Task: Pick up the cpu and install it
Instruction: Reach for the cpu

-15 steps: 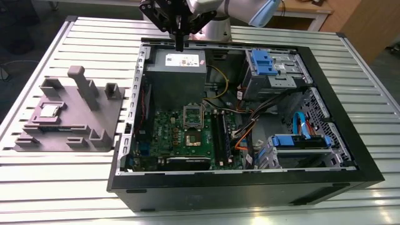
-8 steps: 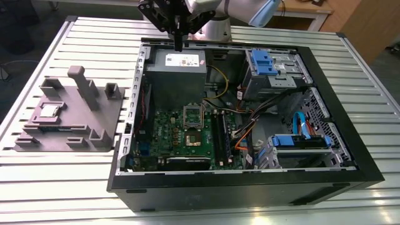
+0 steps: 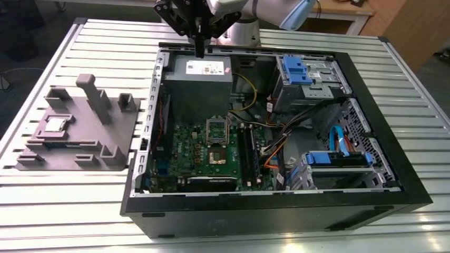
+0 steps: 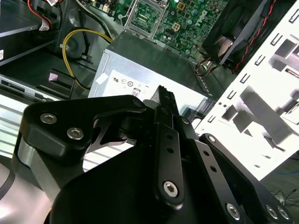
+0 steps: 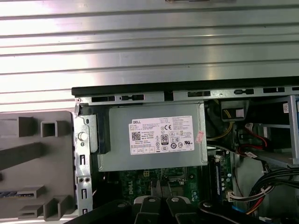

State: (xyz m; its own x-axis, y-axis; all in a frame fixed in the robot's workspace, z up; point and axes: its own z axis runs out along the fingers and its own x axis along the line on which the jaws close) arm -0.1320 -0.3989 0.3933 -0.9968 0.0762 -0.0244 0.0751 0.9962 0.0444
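Hand [image 3: 200, 51] closed with nothing in it, over the power supply [image 3: 199, 79] in the open PC case [image 3: 281, 211]. CPU [image 3: 55, 125] sits in the grey fixture [image 3: 77, 150] on the surface [image 3: 70, 211] — well apart from the hand.

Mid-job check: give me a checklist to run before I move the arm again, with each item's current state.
1. Claw empty: ok, holds nothing, above the power supply.
2. Claw open for grasping: not ok, shut.
3. cpu flat on the grey fixture: ok, untouched.
4. Socket on the motherboard free: ok, empty.
5. Claw clear of the case wall: ok, above it.
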